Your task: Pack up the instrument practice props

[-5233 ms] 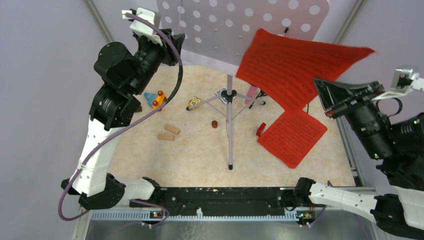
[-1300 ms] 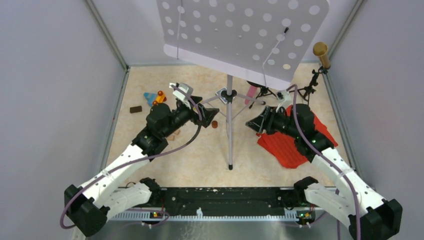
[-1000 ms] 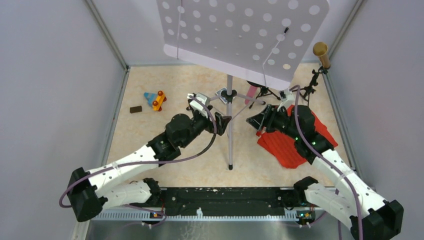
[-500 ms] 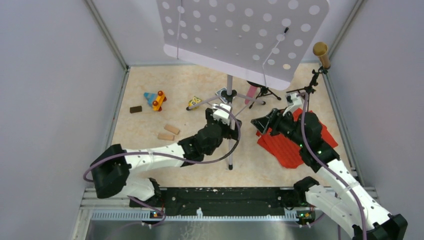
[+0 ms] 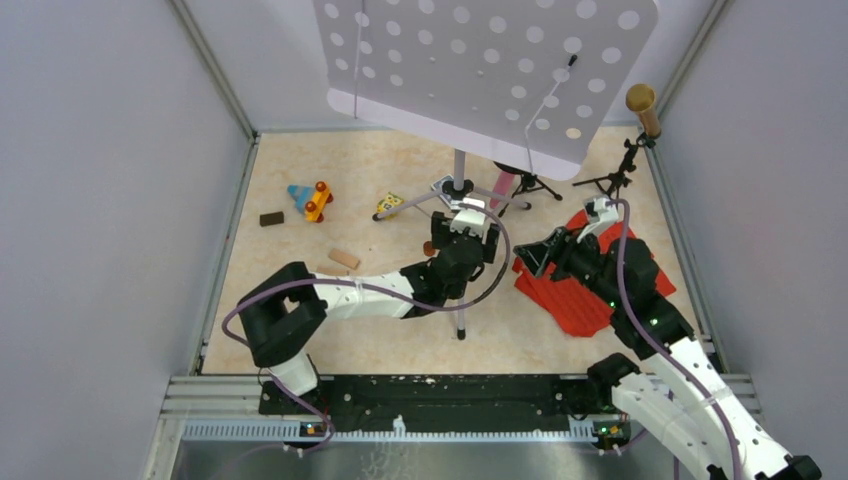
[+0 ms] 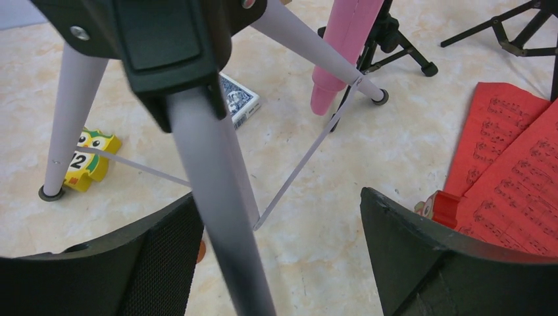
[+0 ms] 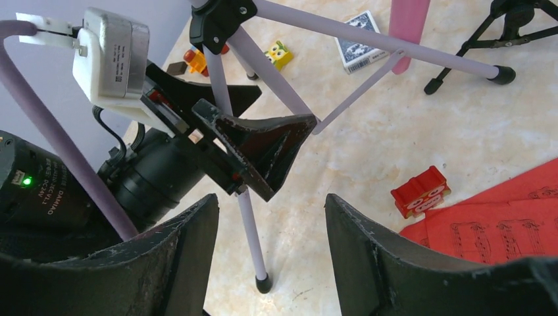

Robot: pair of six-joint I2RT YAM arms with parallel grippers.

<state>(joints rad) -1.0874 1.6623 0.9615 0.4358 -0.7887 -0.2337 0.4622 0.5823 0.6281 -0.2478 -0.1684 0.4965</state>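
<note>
Left gripper [image 6: 279, 201] has its jaws spread wide, straddling the near leg [image 6: 220, 224] of the tripod just below the black hub [image 6: 158, 46]. The leg runs close along the left finger [image 6: 158, 263], and whether they touch I can't tell; the right finger [image 6: 421, 250] stands well clear, so nothing is clamped. Right gripper [image 7: 270, 203] has its jaws about half spread with nothing between them but air, and it hangs over bare floor [image 7: 368, 151] facing the left gripper across the leg, near it but apart. Over on its right, the red pages [image 5: 592, 295] lie flat, with a red block [image 7: 420, 191] right at their left edge. A thin brace [image 6: 309, 148] slants from the foot of the centre post to the right-hand leg, cutting across the gap ahead of the left jaws. Past it the pink mic [image 6: 345, 46] leans on its black mic tripod [image 6: 398, 49], the deck [image 6: 238, 99] sits behind the hub, and an owl block [image 6: 89, 161] is beside the left leg's foot. From above, the tray [image 5: 480, 60] hangs over the back of the floor and the gold mic [image 5: 641, 103] stands on its own tripod [image 5: 615, 180] hard by the right wall. The open room is the strip of floor between near leg and pages, plus the front left.
</note>
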